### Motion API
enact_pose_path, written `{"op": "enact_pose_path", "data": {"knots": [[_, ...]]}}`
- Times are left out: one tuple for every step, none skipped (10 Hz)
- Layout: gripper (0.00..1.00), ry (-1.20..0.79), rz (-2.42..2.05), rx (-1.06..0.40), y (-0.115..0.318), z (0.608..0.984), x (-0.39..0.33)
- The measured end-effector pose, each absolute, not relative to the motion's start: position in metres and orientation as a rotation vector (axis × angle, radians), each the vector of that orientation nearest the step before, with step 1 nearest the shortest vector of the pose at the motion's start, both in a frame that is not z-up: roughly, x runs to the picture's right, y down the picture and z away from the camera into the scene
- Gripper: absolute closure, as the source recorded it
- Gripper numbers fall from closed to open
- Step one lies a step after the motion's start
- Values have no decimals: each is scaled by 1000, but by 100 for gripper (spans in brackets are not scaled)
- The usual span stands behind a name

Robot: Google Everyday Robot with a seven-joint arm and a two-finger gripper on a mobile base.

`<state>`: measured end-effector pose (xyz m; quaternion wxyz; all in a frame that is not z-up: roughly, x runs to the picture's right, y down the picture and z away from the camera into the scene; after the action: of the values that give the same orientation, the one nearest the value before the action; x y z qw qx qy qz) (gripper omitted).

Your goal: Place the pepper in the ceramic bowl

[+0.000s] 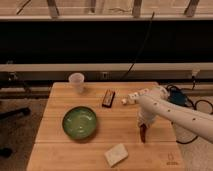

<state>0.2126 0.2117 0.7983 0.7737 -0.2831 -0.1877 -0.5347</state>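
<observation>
We see a wooden table (55, 150) with the ceramic bowl (80, 122) standing on its left half, green and glossy, with nothing in it. The white robot arm (172, 114) reaches in from the right side of the table, well to the right of the bowl, and bends down toward the tabletop. A pale flat block (116, 154) lies to the right of the bowl and nearer the table's front edge. A translucent white cup (76, 82) stands upright behind the bowl, near the back edge. A white bottle (134, 97) lies on its side behind and well to the right of the bowl, and a dark bar (108, 98) rests between it and the cup. The gripper (143, 130) points down at the table, well apart from the bowl on its right. The pepper (144, 137) shows as a dark red sliver right at its tip, outside the bowl. The gripper is clamped on it.
</observation>
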Motion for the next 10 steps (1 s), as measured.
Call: {"op": "enact_pose_path", "data": {"knots": [[100,-406,-1168,-612,209,796,209],[100,-404,-1176,-611,207,795,208],[100,-403,-1185,-611,204,792,205],[100,-401,-1204,-608,195,785,197],[100,-401,-1221,-605,189,780,190],[100,-398,-1234,-603,186,778,186],[100,-399,-1248,-601,184,776,180],[100,-396,-1269,-595,180,773,174],[100,-390,-1283,-588,176,770,169],[100,-387,-1300,-582,172,768,160]]}}
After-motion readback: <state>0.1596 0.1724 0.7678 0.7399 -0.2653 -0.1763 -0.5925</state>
